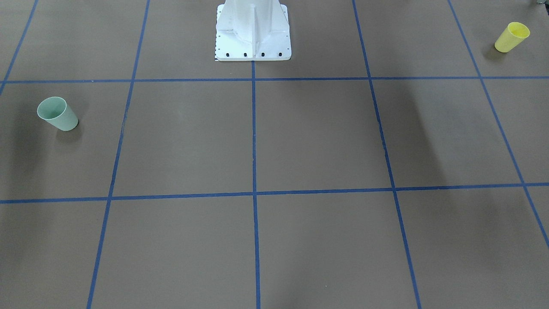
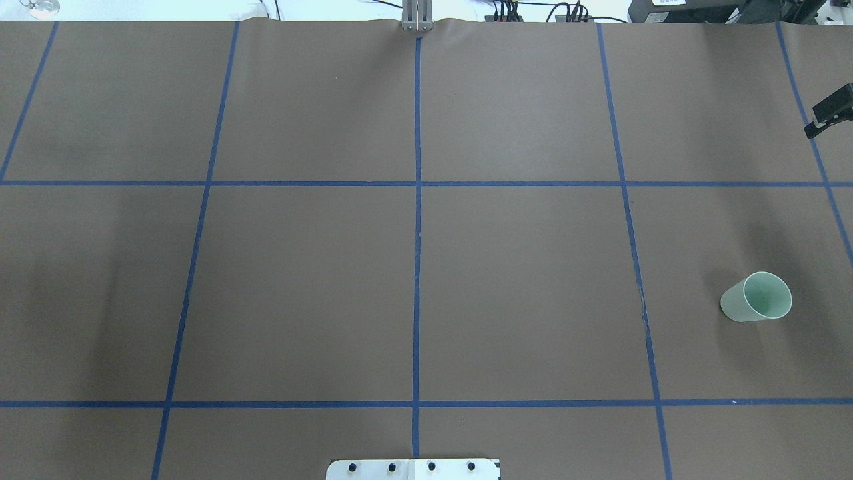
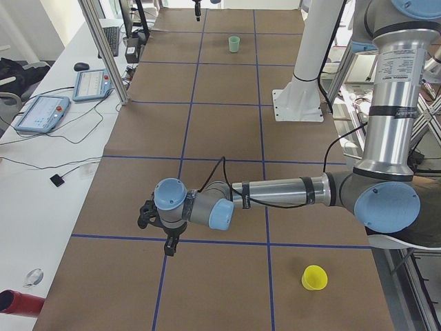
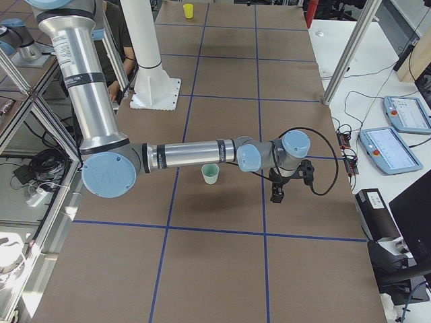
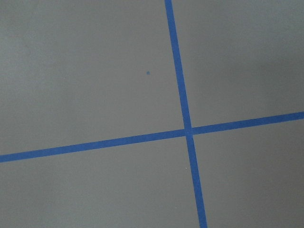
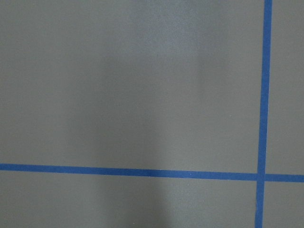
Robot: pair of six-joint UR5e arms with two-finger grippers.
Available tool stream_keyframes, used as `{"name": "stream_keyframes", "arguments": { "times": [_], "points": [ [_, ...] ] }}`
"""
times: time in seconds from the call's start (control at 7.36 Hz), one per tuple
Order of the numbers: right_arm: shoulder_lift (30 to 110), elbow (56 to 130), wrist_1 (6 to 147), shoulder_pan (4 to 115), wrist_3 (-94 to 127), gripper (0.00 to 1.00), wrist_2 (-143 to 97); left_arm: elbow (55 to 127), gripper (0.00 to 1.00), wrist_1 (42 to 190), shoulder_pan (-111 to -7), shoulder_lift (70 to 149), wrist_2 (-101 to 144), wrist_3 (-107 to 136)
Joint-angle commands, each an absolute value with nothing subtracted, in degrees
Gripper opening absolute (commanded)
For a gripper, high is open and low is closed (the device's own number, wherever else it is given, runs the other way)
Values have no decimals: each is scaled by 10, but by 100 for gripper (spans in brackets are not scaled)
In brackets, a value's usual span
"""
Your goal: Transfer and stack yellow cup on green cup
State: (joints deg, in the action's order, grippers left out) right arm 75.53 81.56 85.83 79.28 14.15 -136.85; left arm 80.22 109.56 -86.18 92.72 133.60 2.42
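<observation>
The yellow cup (image 1: 511,37) stands upright, mouth up, near the robot's side of the table at its left end; it also shows in the exterior left view (image 3: 314,277) and far off in the exterior right view (image 4: 188,10). The green cup (image 2: 756,297) stands upright at the right end (image 1: 57,113) (image 4: 211,173). My left gripper (image 3: 169,247) hangs above the table, well away from the yellow cup; it is open. My right gripper (image 4: 276,195) hangs just beyond the green cup; only a dark part of it shows at the overhead view's edge (image 2: 830,113), but it is open. Both wrist views show only the table surface.
Brown paper with blue tape grid lines (image 2: 417,267) covers the table. The white robot base (image 1: 253,32) stands at the middle of the robot's side. Pendants and cables lie on the side bench (image 3: 41,110).
</observation>
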Motion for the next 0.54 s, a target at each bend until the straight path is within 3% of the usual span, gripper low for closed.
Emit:
{"name": "stream_keyframes", "arguments": {
  "times": [0.0,0.41],
  "points": [
    [756,815,859,793,142,100,-1368,802,100,1099,-858,926,1336,24],
    [756,816,857,793,141,100,-1368,802,100,1141,-833,915,1335,26]
  ]
}}
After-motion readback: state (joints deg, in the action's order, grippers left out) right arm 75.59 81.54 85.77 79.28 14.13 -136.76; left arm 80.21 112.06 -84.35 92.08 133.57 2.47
